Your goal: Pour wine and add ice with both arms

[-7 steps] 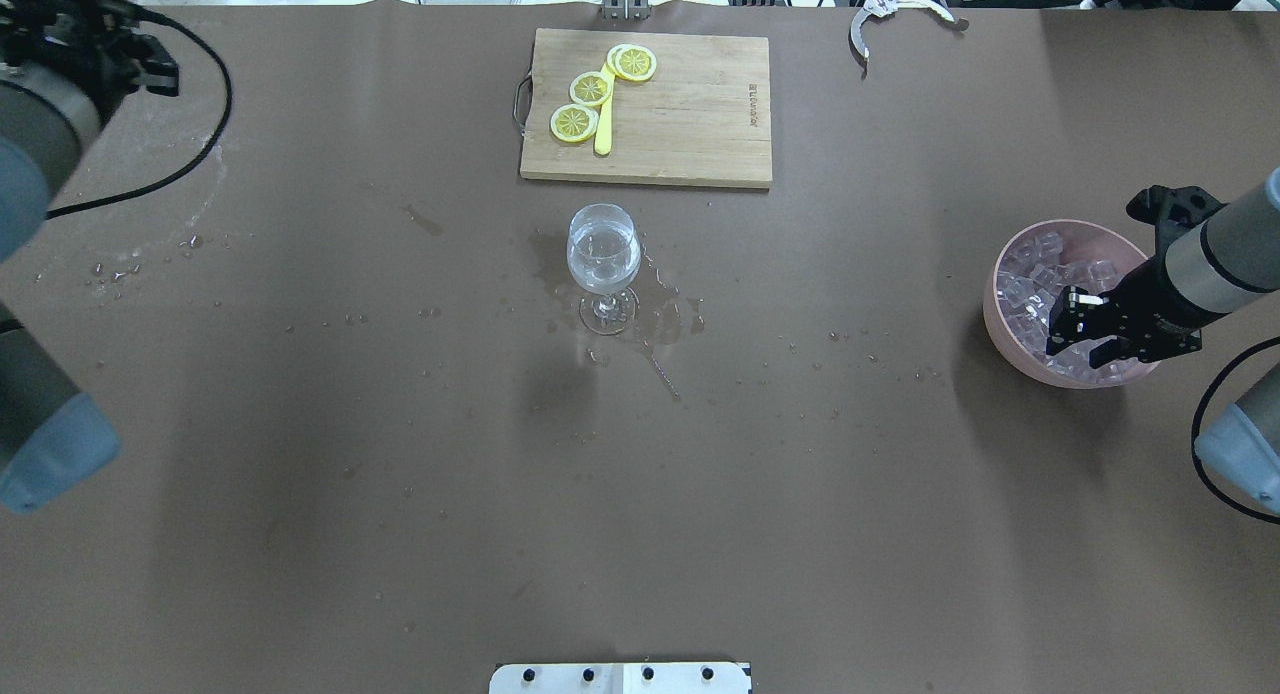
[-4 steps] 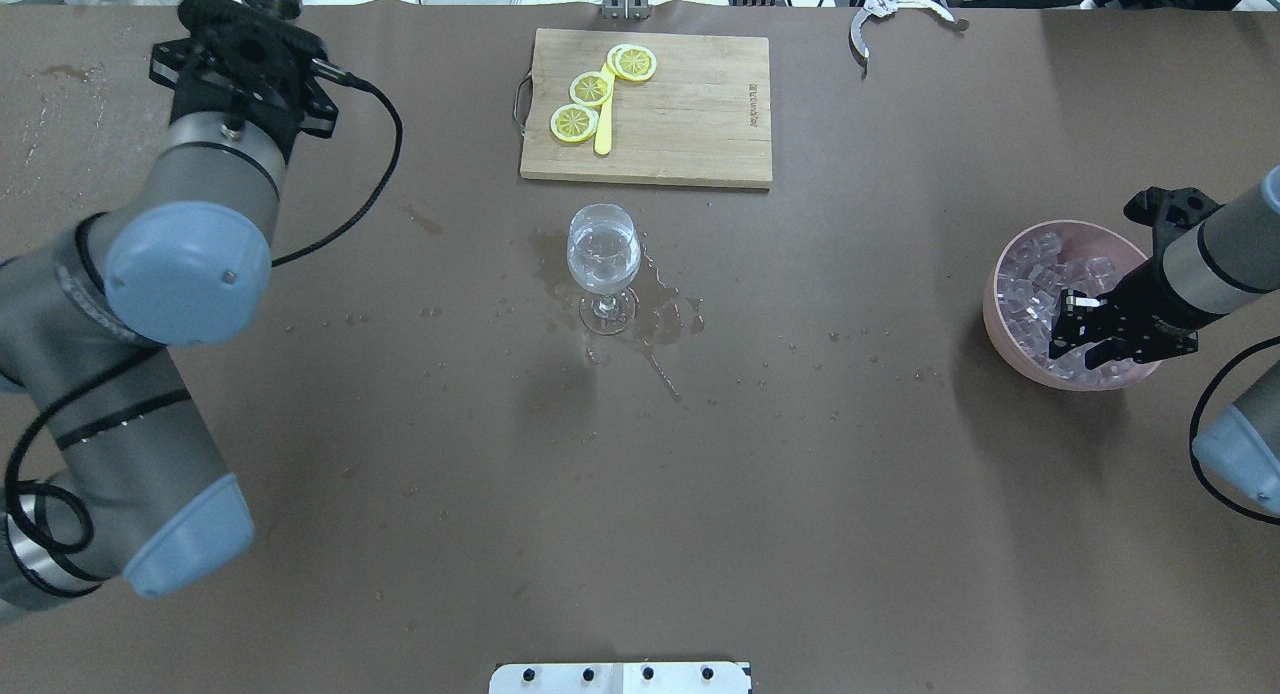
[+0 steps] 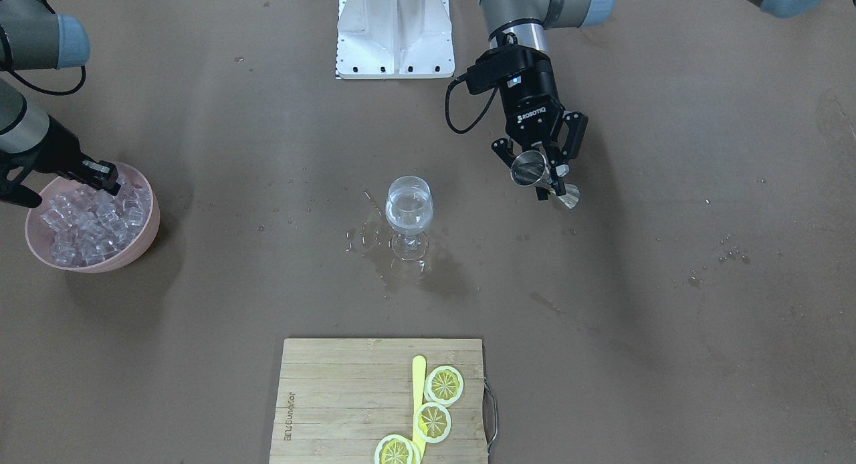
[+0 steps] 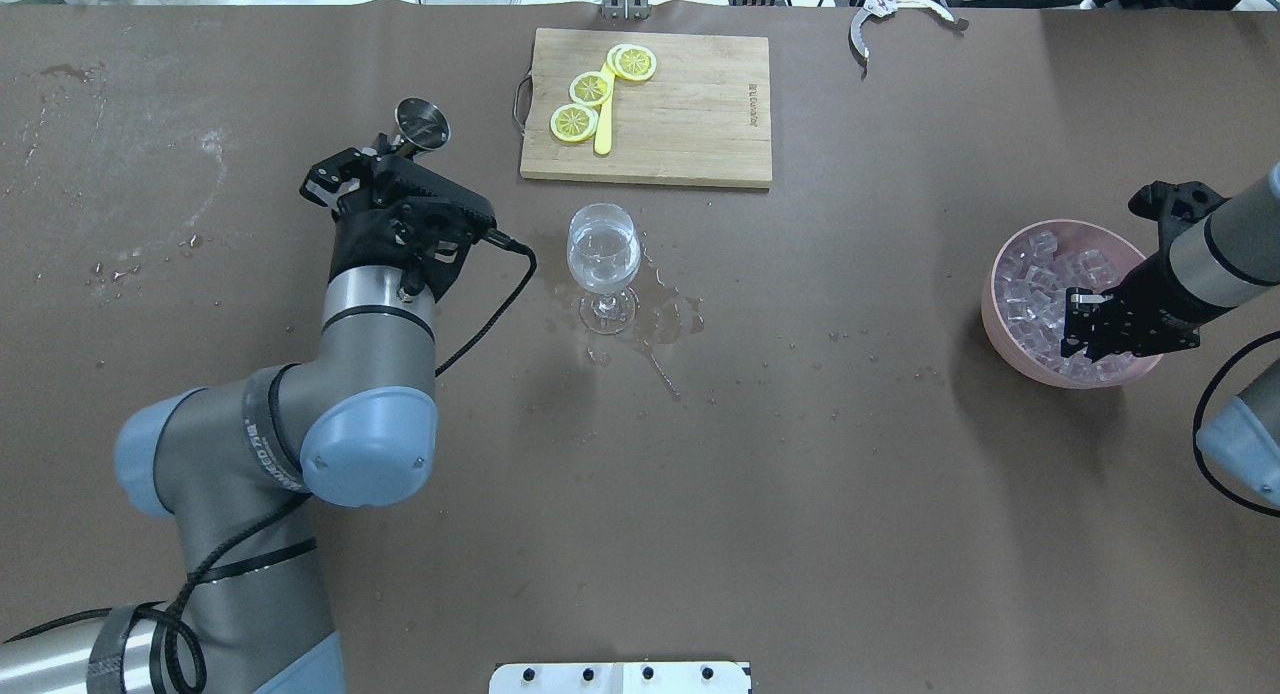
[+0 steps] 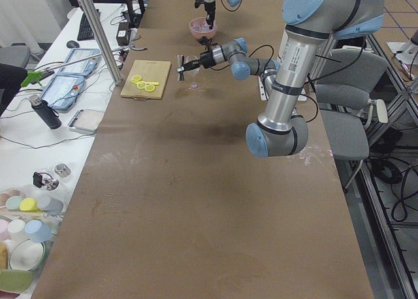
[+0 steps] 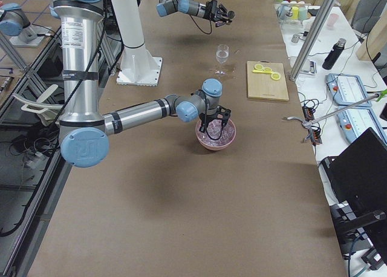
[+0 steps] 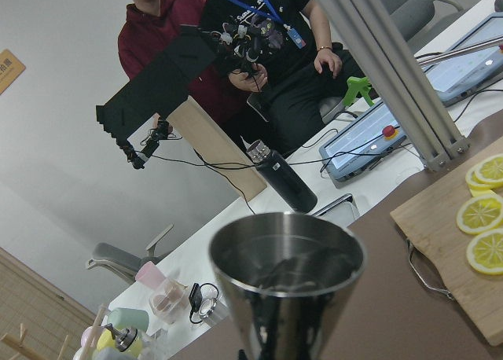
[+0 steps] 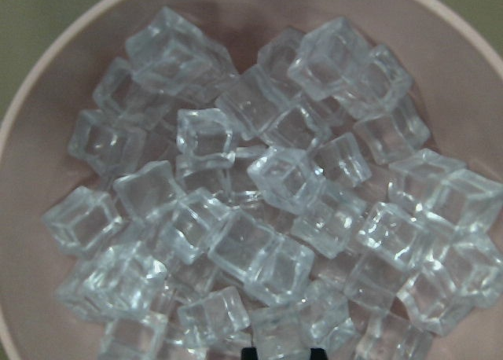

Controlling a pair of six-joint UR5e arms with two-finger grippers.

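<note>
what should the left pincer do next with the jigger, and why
Probably swing the jigger across until it is over the wine glass: the left pincer grips it off to the glass's side, so tipping now would likely miss.

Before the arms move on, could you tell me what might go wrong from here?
The left gripper holds the jigger near the wine glass, whose foot stands in a puddle; a nudge might slide or tip it.
The glass already holds wine, so dropped ice may splash more out.
The right gripper has just closed on an ice cube in the pink bowl; it may slip from its grasp.
</note>
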